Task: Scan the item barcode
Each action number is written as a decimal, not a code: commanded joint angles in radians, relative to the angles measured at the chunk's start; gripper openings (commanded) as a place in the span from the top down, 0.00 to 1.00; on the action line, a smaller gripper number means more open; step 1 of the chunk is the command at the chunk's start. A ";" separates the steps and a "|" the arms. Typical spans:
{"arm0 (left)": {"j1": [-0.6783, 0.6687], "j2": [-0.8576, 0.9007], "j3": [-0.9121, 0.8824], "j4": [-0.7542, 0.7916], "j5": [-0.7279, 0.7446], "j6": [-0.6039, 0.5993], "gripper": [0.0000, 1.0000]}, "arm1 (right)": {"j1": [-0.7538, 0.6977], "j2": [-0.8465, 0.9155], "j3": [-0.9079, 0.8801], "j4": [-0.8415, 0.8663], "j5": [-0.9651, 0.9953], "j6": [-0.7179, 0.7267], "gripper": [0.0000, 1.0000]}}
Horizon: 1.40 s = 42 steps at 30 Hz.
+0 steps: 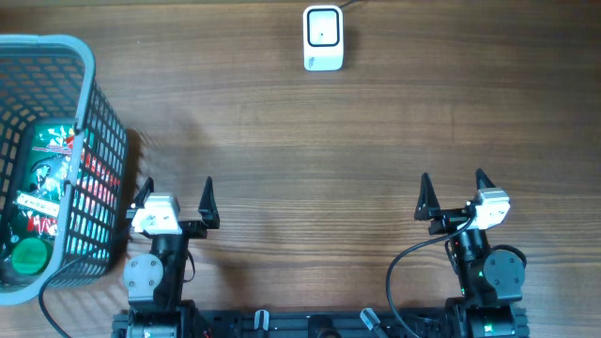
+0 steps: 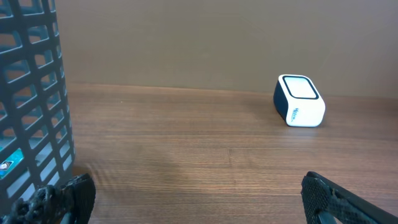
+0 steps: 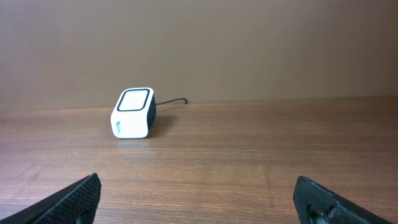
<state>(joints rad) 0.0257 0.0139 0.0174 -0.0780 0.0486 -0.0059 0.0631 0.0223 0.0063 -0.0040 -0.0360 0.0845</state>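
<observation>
Left arm point(image 1: 155, 272), right arm point(image 1: 488, 268) folded low, fingers point(image 1: 208, 192) spread wide

Quick tally: there was one white scanner point(image 1: 323, 38) top center. One grey basket point(image 1: 47, 42) far left held one printed packet point(image 1: 42, 178) and one round green thing point(image 1: 28, 255). Two claws at the bottom, left claw point(image 1: 177, 186) and right claw point(image 1: 453, 180), and one table point(image 1: 310, 160).

My wooden table point(image 1: 329, 141), grain running left to right. Top centre of the overhead view: a white barcode scanner point(image 1: 323, 38) with its cable point(image 3: 173, 101). Far left: a grey-blue plastic basket point(image 1: 101, 169), standing on the boards.
</observation>
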 commanded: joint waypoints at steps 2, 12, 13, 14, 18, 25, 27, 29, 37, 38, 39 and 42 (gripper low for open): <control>0.005 -0.008 -0.012 0.008 -0.033 -0.002 0.00 | 0.005 0.007 0.002 0.002 0.010 -0.005 0.00; 0.004 -0.003 0.048 0.027 0.231 -0.035 0.00 | 0.005 0.007 0.002 0.002 0.010 -0.005 0.00; 0.005 0.005 0.080 0.002 0.231 -0.050 0.00 | 0.005 0.007 0.002 0.002 0.010 -0.006 0.00; 0.005 0.019 0.116 -0.025 0.232 -0.060 0.00 | 0.005 0.007 0.002 0.002 0.010 -0.005 0.01; 0.005 0.130 0.310 -0.137 0.232 -0.060 0.00 | 0.005 0.007 0.002 0.002 0.010 -0.005 0.00; 0.004 0.565 0.868 -0.564 0.232 -0.107 0.00 | 0.005 0.007 0.002 0.002 0.010 -0.005 0.00; 0.005 0.658 0.984 -0.671 0.232 -0.107 0.00 | 0.005 0.007 0.002 0.002 0.010 -0.005 0.00; 0.004 0.732 1.054 -0.730 0.238 -0.108 0.00 | 0.005 0.007 0.002 0.002 0.010 -0.005 0.00; 0.006 1.046 1.523 -0.939 0.077 -0.150 0.00 | 0.005 0.007 0.002 0.002 0.010 -0.006 0.00; 0.013 1.107 1.626 -0.997 0.003 -0.182 0.00 | 0.005 0.007 0.002 0.002 0.010 -0.005 0.00; 0.024 1.155 1.715 -1.045 -0.048 -0.211 0.00 | 0.005 0.007 0.002 0.002 0.010 -0.005 0.00; 0.110 1.294 1.974 -1.184 -0.177 -0.354 0.00 | 0.005 0.007 0.002 0.002 0.010 -0.006 0.00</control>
<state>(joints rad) 0.0620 1.2087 1.7981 -1.1961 0.0700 -0.2016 0.0631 0.0299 0.0063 -0.0040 -0.0360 0.0845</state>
